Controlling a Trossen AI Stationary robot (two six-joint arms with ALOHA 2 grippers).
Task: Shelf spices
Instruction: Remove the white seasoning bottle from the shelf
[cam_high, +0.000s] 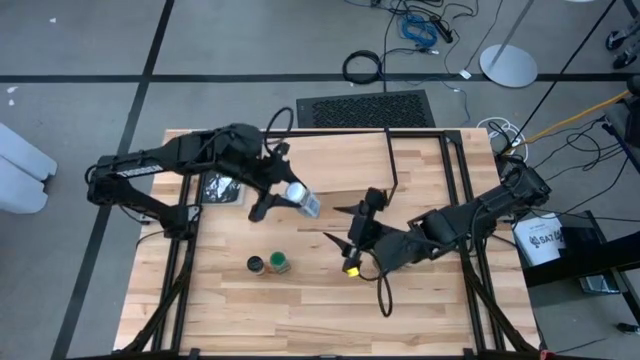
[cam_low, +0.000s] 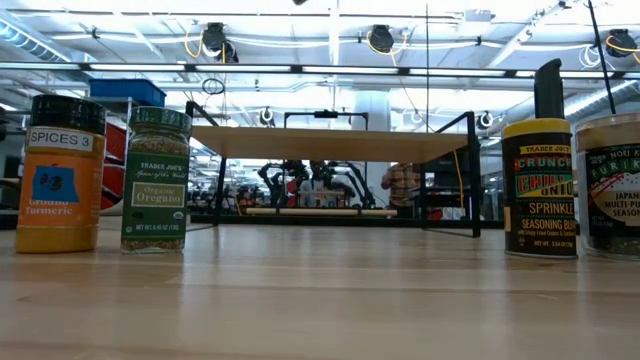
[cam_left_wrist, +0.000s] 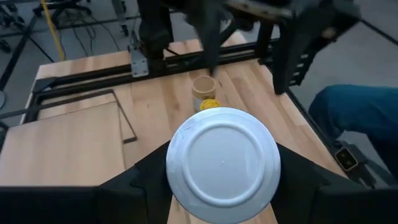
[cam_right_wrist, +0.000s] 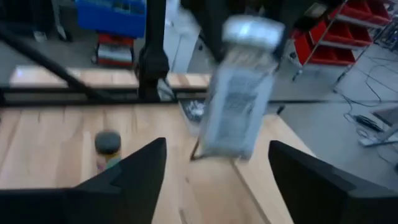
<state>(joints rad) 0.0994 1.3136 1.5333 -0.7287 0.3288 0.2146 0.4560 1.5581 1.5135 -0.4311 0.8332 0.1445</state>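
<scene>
My left gripper (cam_high: 283, 196) is shut on the white-lidded jar (cam_high: 302, 200), which it holds in the air over the table's middle. My right gripper (cam_high: 338, 226) is open and hovers just right of that jar, which shows ahead of its fingers (cam_right_wrist: 241, 93). The yellow-lidded jar (cam_high: 352, 268) stands beneath the right arm, and the tan-lidded jar (cam_left_wrist: 204, 87) stands next to it. The dark-lidded orange jar (cam_low: 60, 175) and the green-lidded jar (cam_low: 155, 180) stand together near the front. The shelf (cam_low: 330, 145) stands on its rod legs at the far middle. My left gripper pinches the white-lidded jar between its two fingers, by the body just under the lid (cam_left_wrist: 224, 163). The fingers come from above, slanting, and lie along the jar's sides. The jar is lifted clear and tilted, lid up (cam_right_wrist: 252, 31).
A flat black packet (cam_high: 220, 187) lies on the table under the left arm. A person's blue-trousered leg (cam_left_wrist: 367, 118) shows past the table's edge. Bare tabletop lies toward the near edge (cam_high: 320, 310).
</scene>
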